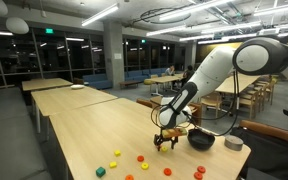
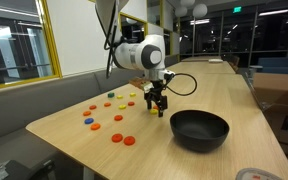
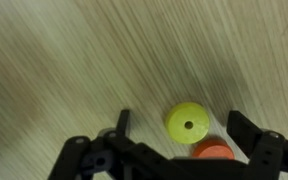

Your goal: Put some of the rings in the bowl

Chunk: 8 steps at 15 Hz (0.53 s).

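In the wrist view my gripper is open just above the wooden table, one finger on each side of a yellow ring and an orange ring that touch each other. The orange one is partly hidden by the gripper body. Nothing is held. In both exterior views the gripper hangs low over the table beside the black bowl, which looks empty. More rings lie scattered on the table, among them a red ring, an orange one and another red one.
A small grey round container stands beyond the bowl. A green piece and yellow pieces lie among the rings. The table edge runs close to the scattered pieces. Other tables and chairs stand behind.
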Tool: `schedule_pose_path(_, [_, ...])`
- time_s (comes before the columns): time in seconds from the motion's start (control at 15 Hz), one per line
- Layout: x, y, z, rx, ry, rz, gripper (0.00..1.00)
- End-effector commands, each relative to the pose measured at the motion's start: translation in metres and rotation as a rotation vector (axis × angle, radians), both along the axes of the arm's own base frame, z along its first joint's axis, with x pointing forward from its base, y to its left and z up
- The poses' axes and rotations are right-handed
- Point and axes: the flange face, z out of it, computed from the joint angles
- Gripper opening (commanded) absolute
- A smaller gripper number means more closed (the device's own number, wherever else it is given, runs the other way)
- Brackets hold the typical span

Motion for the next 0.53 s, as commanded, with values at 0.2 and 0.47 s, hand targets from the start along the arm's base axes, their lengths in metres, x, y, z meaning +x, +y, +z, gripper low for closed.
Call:
schedule_pose_path(0.2, [0.0018, 0.0041, 0.0114, -0.003, 0.051, 0.012, 1.00])
schedule_pose_path(0.47, [0.0037, 0.0040, 0.0158, -0.002, 0.039, 0.012, 1.00])
